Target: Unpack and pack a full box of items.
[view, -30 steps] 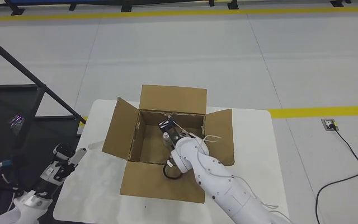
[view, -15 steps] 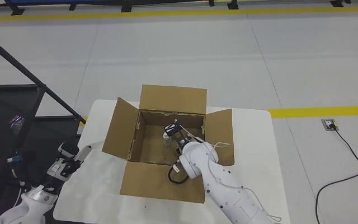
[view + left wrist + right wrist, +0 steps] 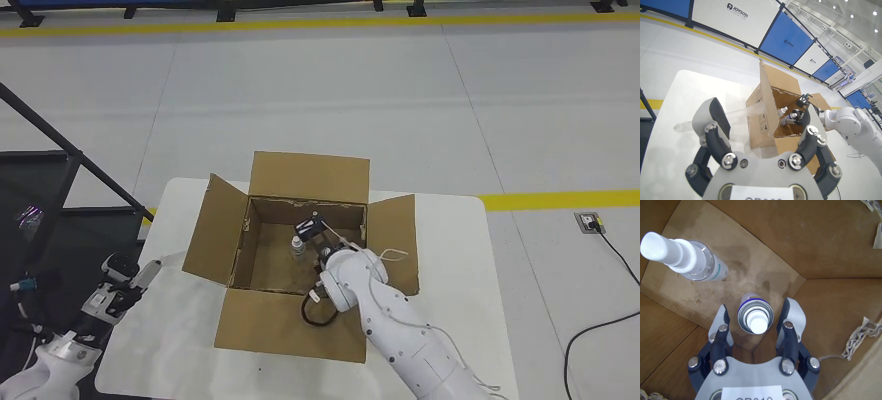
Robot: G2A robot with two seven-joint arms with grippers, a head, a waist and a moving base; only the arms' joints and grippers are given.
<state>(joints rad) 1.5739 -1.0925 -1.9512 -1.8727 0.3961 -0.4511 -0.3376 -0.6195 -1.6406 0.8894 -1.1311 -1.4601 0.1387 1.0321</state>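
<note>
My right gripper (image 3: 755,305) is spread astride the standing spray can (image 3: 755,316) on the box (image 3: 829,247) floor, not touching it. Closing off-centre, one finger could tip it toward the clear bottle (image 3: 702,264) nearby.

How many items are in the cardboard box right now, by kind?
Clear spray bottle with white cap: 1
Purple-banded spray can with white nozzle: 1
Total: 2
</note>
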